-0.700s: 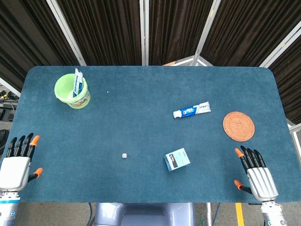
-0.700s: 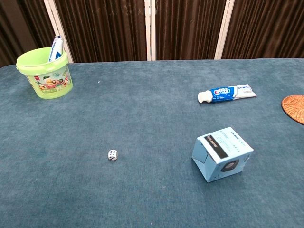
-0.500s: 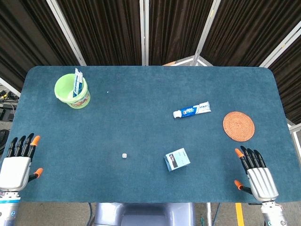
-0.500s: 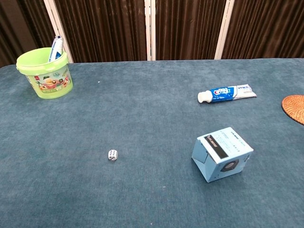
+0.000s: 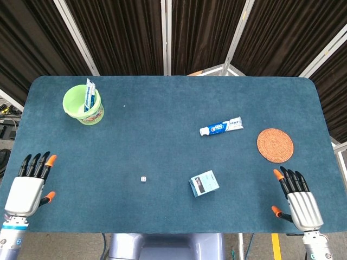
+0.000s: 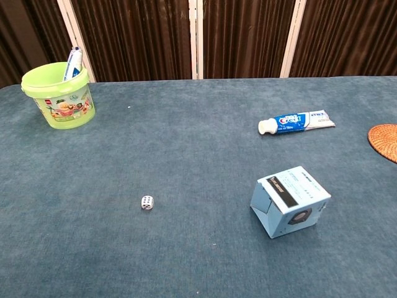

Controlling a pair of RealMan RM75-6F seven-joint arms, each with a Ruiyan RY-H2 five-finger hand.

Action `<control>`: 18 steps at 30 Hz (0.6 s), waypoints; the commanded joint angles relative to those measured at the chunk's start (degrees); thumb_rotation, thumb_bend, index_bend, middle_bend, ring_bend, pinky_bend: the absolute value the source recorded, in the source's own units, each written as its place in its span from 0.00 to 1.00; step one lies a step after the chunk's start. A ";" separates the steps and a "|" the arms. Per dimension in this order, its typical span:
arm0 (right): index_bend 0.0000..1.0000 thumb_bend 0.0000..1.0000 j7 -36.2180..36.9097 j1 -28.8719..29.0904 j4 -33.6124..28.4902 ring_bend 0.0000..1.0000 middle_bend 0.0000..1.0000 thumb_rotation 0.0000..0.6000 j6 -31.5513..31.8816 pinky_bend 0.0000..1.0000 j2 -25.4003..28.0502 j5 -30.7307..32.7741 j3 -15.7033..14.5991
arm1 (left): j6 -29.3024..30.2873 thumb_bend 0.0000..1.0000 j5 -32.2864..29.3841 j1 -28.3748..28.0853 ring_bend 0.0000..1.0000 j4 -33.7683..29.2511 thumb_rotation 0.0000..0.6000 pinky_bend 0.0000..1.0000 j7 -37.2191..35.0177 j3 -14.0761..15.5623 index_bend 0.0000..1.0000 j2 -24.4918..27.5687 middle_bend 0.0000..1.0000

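At the near table point(image 5: 162, 135) edge, my left hand point(image 5: 27, 189) and right hand point(image 5: 301, 203) lie spread, apparently holding nothing; the blue box point(image 5: 204, 183) sits between them.

Left hand point(image 5: 26, 190) shifted inward over the table, right hand point(image 5: 301, 206) slightly outward

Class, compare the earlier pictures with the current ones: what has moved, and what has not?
The left hand has slid a little inward over the table edge; the right hand has shifted slightly outward. Both hold nothing. Bucket, toothpaste, box, die and coaster stayed put.
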 commanded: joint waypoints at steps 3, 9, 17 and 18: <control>0.00 0.07 0.47 0.18 -0.25 0.00 0.00 1.00 -0.42 0.00 0.38 0.73 0.38 | -3.93 0.05 8.36 -7.10 0.00 6.74 1.00 0.00 -6.86 -0.42 0.05 0.03 0.00; 0.00 0.07 1.38 0.32 -0.64 0.00 0.00 1.00 -0.63 0.00 0.95 1.85 1.11 | -14.87 0.08 12.45 -16.92 0.00 10.34 1.00 0.00 -9.00 -0.72 0.13 0.50 0.00; 0.00 0.07 3.08 0.64 -0.48 0.00 0.00 1.00 -1.44 0.00 1.77 3.86 2.19 | -25.50 0.14 14.89 -26.87 0.00 15.22 1.00 0.00 -7.34 -1.01 0.21 -4.40 0.00; 0.00 0.07 3.26 0.65 -0.53 0.00 0.00 1.00 -1.47 0.00 1.87 4.04 2.29 | -26.19 0.14 15.20 -27.78 0.00 15.70 1.00 0.00 -6.91 -1.05 0.22 -5.07 0.00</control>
